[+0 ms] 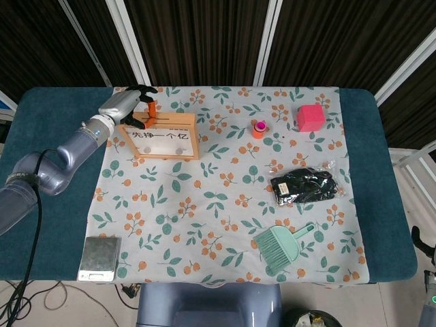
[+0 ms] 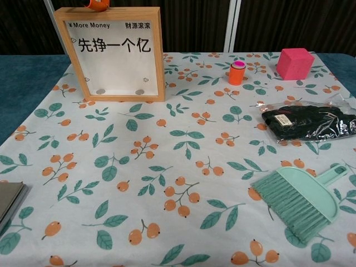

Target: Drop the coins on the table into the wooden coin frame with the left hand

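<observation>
Dark slatted panels back our teal table and its leaf-printed cloth, where the wooden coin frame stands upright at the far left, two coins lying inside along its bottom edge. Our left hand hovers over the frame's top left corner, black fingers curled around an orange object at the rim, though we cannot tell whether they hold a coin. To the right we see an orange cup, pink cube, black packet and, nearer, a green brush.

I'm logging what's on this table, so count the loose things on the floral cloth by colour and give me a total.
Wood: 1, coin frame
Orange: 1, small cylinder with pink cap
Pink: 1, cube
Black: 1, bagged cloth
Green: 1, hand brush
Silver: 1, metal box
Total: 6
</observation>
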